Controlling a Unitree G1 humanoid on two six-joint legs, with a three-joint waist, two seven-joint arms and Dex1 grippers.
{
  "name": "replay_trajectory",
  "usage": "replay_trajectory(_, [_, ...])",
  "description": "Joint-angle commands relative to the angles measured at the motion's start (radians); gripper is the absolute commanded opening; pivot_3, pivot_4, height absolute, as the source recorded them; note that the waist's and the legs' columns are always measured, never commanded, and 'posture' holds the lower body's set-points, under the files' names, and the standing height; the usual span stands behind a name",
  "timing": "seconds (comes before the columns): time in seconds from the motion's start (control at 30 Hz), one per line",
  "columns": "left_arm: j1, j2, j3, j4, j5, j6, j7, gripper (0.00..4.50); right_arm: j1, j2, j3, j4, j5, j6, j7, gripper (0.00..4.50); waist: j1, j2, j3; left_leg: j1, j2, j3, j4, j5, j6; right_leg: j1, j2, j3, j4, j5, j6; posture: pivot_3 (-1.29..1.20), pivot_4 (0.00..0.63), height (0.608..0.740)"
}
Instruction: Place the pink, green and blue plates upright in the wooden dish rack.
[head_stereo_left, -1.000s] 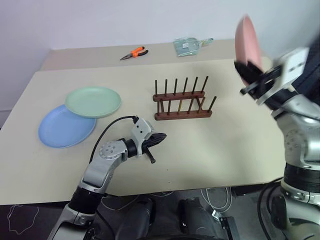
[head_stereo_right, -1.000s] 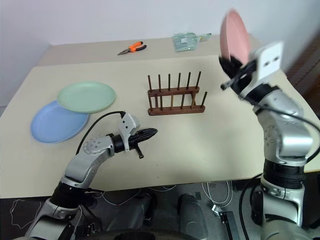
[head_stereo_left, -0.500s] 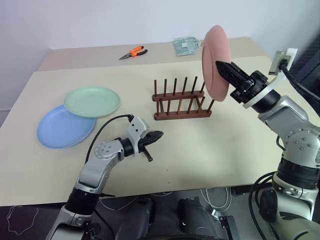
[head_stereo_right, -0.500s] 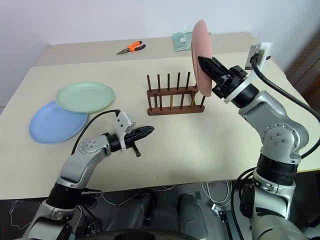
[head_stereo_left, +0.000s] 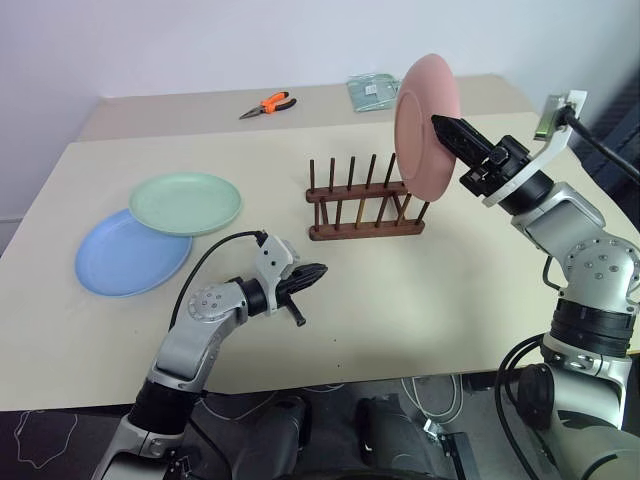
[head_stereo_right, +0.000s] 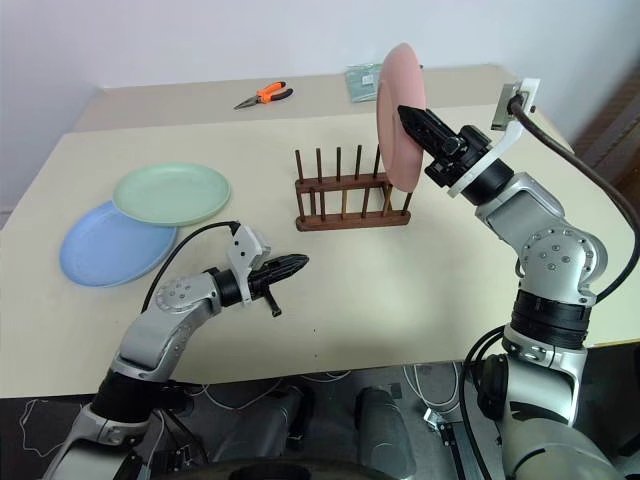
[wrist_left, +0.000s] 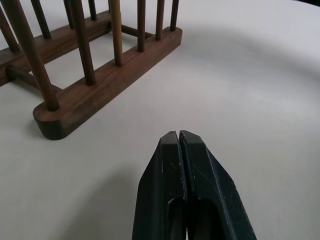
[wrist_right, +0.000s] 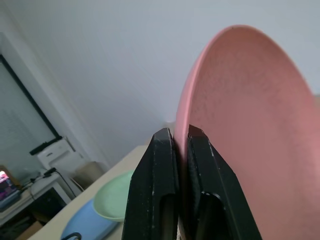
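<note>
Head views: wooden dish rack (head_stereo_left: 365, 200) stands on the bench (head_stereo_left: 450, 290), its pegs bare. Pink plate (head_stereo_left: 425, 128), held on edge and upright in the air just above the rack's right end, its rim pinched between the fingers of the right gripper (head_stereo_left: 447, 130). Green plate (head_stereo_left: 186, 203), lying flat well to the left of the rack, overlapping the far edge of the blue plate (head_stereo_left: 130, 254), which also lies flat. Left gripper (head_stereo_left: 318, 271), fingers pressed together with nothing between them, hovering low over the bench in front of the rack and pointing toward it. Orange-handled pliers (head_stereo_left: 266, 104) and a clear packet (head_stereo_left: 374, 91) lie on the farther surface behind the rack. Left wrist view: closed black fingers (wrist_left: 172, 165) over bare bench, the rack's near end (wrist_left: 75, 100) ahead of them. Right wrist view: two fingers (wrist_right: 162, 165) clamped on the pink plate's rim (wrist_right: 240, 125); the green (wrist_right: 117, 197) and blue (wrist_right: 92, 222) plates lie beyond.
</note>
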Motion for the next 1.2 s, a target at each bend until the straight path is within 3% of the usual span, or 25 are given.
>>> replay_trajectory(0.03, [-0.001, 0.001, -0.003, -0.042, -0.01, 0.0, 0.003, 0.0, -0.026, 0.0, -0.02, 0.014, 0.016, -0.009, -0.005, 0.05, 0.0, 0.0, 0.0, 0.0, 0.0, 0.0, 0.0, 0.0, 0.0, 0.0, 0.0, 0.0, 0.0, 0.0, 0.0, 0.0, 0.15, 0.729])
replay_trajectory(0.3, [-0.008, 0.003, 0.003, -0.042, -0.013, 0.005, -0.002, 0.0, -0.053, 0.004, -0.025, 0.156, -0.024, -0.032, -0.016, 0.05, 0.0, 0.0, 0.0, 0.0, 0.0, 0.0, 0.0, 0.0, 0.0, 0.0, 0.0, 0.0, 0.0, 0.0, 0.0, 0.0, 0.15, 0.729])
replay_trajectory(0.4, [-0.001, 0.008, 0.012, -0.053, -0.023, 0.014, -0.005, 0.0, -0.057, -0.01, -0.011, 0.191, -0.064, -0.056, 0.021, 1.02, 0.0, 0.0, 0.0, 0.0, 0.0, 0.0, 0.0, 0.0, 0.0, 0.0, 0.0, 0.0, 0.0, 0.0, 0.0, 0.0, 0.15, 0.729])
replay_trajectory(0.5, [0.006, 0.015, 0.02, -0.067, -0.04, 0.026, -0.01, 0.83, -0.075, -0.026, 0.006, 0.197, -0.138, -0.118, 0.042, 2.51, 0.0, 0.001, 0.0, 0.0, 0.0, 0.0, 0.0, 0.0, 0.0, 0.0, 0.0, 0.0, 0.0, 0.0, 0.0, 0.0, 0.15, 0.729])
replay_trajectory(0.57, [0.009, 0.021, 0.024, -0.079, -0.052, 0.031, -0.012, 1.75, -0.082, -0.045, 0.025, 0.194, -0.215, -0.181, 0.054, 3.46, 0.0, 0.001, 0.0, 0.0, 0.0, 0.0, 0.0, 0.0, 0.0, 0.0, 0.0, 0.0, 0.0, 0.0, 0.0, 0.0, 0.15, 0.729])
replay_trajectory(0.73, [0.011, 0.035, 0.057, -0.102, -0.055, 0.029, 0.019, 4.3, -0.088, -0.127, 0.037, 0.17, -0.396, -0.349, 0.058, 3.49, 0.001, 0.001, 0.0, 0.0, 0.0, 0.0, -0.001, 0.0, 0.0, 0.0, 0.0, 0.0, 0.0, 0.0, 0.0, 0.0, 0.15, 0.729])
replay_trajectory(0.77, [0.012, 0.034, 0.076, -0.106, -0.053, 0.024, 0.039, 4.46, -0.085, -0.152, 0.044, 0.158, -0.436, -0.376, 0.06, 3.49, 0.001, 0.001, 0.0, 0.0, 0.0, 0.0, -0.001, 0.0, 0.0, 0.0, 0.0, 0.0, 0.0, 0.0, 0.0, 0.0, 0.15, 0.729])
replay_trajectory(0.8, [0.013, 0.026, 0.108, -0.111, -0.064, 0.026, 0.064, 4.46, -0.078, -0.183, 0.057, 0.135, -0.465, -0.391, 0.079, 3.49, 0.001, 0.001, 0.001, 0.0, 0.0, 0.0, -0.001, 0.0, 0.0, 0.0, 0.0, 0.0, 0.0, 0.0, 0.0, 0.0, 0.15, 0.729])
replay_trajectory(0.9, [0.004, -0.007, 0.228, -0.122, -0.098, 0.036, 0.169, 4.5, -0.044, -0.26, 0.124, 0.024, -0.533, -0.417, 0.158, 4.33, -0.001, 0.002, 0.002, -0.001, 0.0, 0.001, -0.001, 0.0, 0.0, -0.002, 0.0, 0.0, 0.0, 0.0, 0.0, 0.0, 0.15, 0.729])
replay_trajectory(0.93, [-0.017, -0.019, 0.29, -0.105, -0.068, 0.029, 0.261, 4.5, -0.03, -0.281, 0.168, -0.051, -0.535, -0.407, 0.2, 4.42, -0.003, 0.002, 0.002, -0.001, 0.001, 0.0, -0.001, 0.0, 0.0, -0.002, 0.0, 0.0, 0.0, 0.0, 0.001, 0.0, 0.15, 0.729])
replay_trajectory(1.03, [-0.071, -0.035, 0.419, -0.074, 0.002, 0.031, 0.474, 4.5, -0.003, -0.307, 0.281, -0.207, -0.551, -0.384, 0.28, 4.42, -0.009, 0.0, 0.003, -0.001, 0.003, 0.001, -0.001, 0.0, 0.0, -0.003, 0.002, 0.0, 0.001, 0.0, 0.001, 0.0, 0.15, 0.729])
replay_trajectory(1.2, [-0.16, -0.038, 0.567, -0.08, 0.109, 0.12, 0.77, 4.5, 0.023, -0.247, 0.46, -0.304, -0.631, -0.4, 0.312, 4.42, 0.001, -0.004, 0.005, -0.001, 0.002, 0.001, 0.0, 0.0, -0.001, -0.002, 0.001, -0.001, 0.0, 0.0, 0.001, 0.0, 0.15, 0.729])
